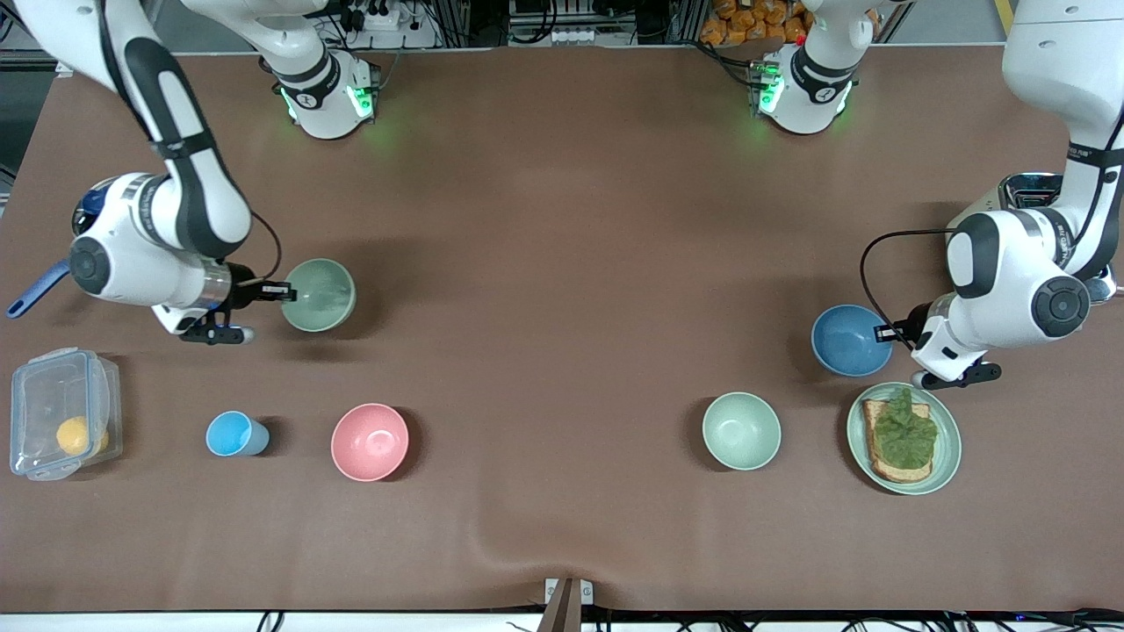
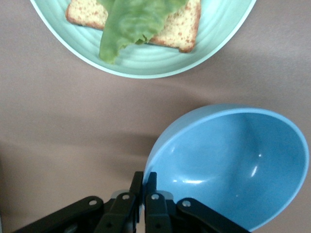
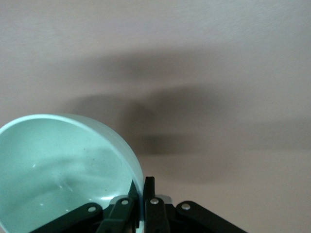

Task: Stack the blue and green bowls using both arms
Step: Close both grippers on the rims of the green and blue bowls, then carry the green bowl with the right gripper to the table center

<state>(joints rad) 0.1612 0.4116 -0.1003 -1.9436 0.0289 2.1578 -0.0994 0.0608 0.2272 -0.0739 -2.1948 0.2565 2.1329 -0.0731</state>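
Note:
The blue bowl is toward the left arm's end of the table. My left gripper is shut on its rim. In the left wrist view the blue bowl hangs tilted above the table, its rim pinched in my left gripper. The green bowl is toward the right arm's end. My right gripper is shut on its rim. In the right wrist view the green bowl is held a little above its shadow by my right gripper.
A lighter mint-green bowl and a green plate with toast and lettuce lie nearer the front camera than the blue bowl. A pink bowl, a light-blue cup and a clear plastic box lie nearer than the green bowl.

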